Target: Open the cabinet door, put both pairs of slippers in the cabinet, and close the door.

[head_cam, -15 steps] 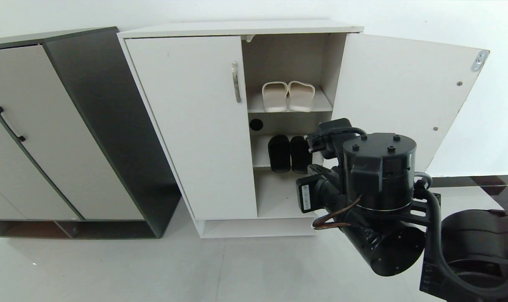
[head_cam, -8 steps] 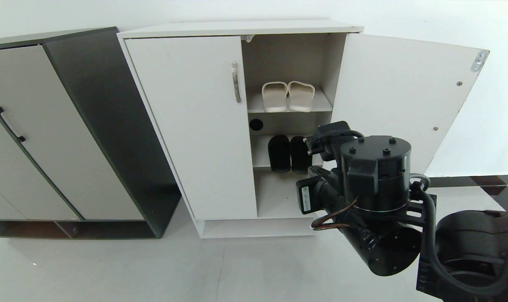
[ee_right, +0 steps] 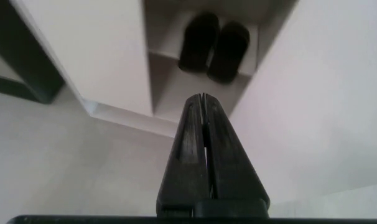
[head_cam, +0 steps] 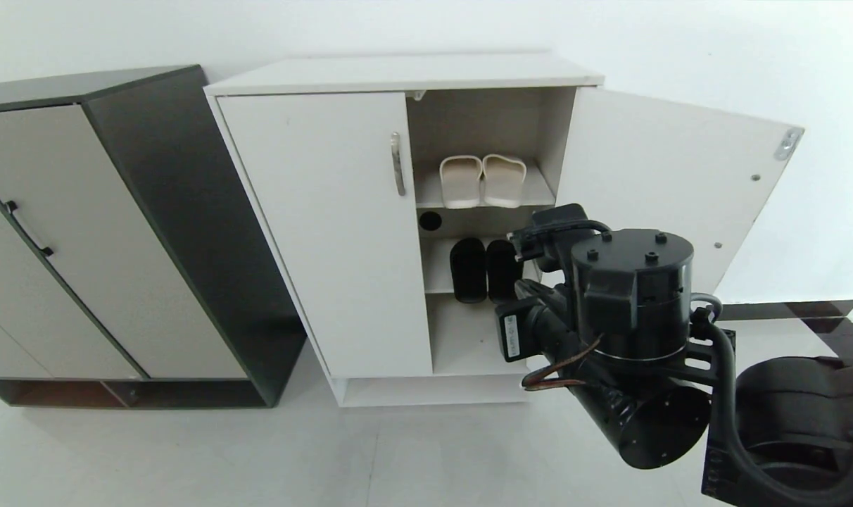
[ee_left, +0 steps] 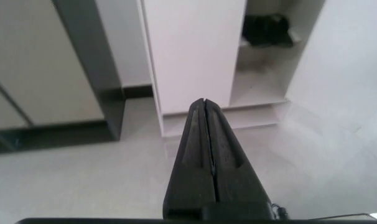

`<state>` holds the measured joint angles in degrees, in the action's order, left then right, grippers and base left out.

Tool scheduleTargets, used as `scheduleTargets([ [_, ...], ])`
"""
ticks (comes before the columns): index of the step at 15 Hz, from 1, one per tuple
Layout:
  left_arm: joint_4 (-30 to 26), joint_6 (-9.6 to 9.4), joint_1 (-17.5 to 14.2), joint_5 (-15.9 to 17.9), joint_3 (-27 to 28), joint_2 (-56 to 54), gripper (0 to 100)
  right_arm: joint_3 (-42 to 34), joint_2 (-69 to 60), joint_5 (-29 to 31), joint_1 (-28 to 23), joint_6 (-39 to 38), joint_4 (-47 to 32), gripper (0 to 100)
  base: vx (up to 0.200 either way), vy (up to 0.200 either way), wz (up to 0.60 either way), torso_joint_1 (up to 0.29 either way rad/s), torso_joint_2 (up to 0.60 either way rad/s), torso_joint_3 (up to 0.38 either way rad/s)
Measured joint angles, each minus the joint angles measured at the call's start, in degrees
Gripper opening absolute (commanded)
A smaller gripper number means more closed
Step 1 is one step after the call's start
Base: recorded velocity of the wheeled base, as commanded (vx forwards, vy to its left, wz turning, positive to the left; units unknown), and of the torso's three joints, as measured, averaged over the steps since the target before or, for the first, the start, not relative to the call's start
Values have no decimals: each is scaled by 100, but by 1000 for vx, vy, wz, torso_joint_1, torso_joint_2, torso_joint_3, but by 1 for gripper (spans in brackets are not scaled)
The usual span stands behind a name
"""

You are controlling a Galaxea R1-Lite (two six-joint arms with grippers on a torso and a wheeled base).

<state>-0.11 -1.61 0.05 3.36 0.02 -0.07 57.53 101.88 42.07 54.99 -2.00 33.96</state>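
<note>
Change: whole head view has slid downward over the scene since the earlier frames, so the camera has moved; both pairs of slippers lie on the same shelves as before, and the right-hand door stands as wide as it did.
Cabinet: white, boxy, flat matte panels, standing on a pale smooth floor.
Left door: shut, with a slim curved metal handle near its inner edge.
Right door: swung wide open, its plain inner face showing.
Cream slippers: soft-looking, with rounded open toes and broad straps, side by side on the upper shelf.
Black slippers: matte, rounded, side by side on the middle shelf, below a round hole in the back panel.
Right arm: black, cylindrical joints, in front of the open compartment.
Right gripper: its two flat black fingers are pressed together, holding nothing, pointing toward the black slippers.
Left gripper: fingers likewise closed and empty, above the floor in front of the cabinet.
Dark cabinet: grey-fronted, with charcoal sides, just beside the white one.
</note>
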Motion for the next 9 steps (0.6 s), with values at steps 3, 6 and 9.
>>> scheduleTargets([
  [3, -5, 0, 0, 2, -2, 0, 0, -6, 2, 11, -28, 0, -11, 0, 0, 0, 0, 124, -469, -351],
  [6, -5, 2, 6, 2, -2, 0, 0, -6, 5, 10, -15, 0, -16, 0, 0, 0, 0, 137, -469, -331],
  [9, -5, 2, 5, 2, -2, 0, 0, -12, 16, 11, -17, 0, -13, 0, 0, 0, 0, 154, -481, -325],
])
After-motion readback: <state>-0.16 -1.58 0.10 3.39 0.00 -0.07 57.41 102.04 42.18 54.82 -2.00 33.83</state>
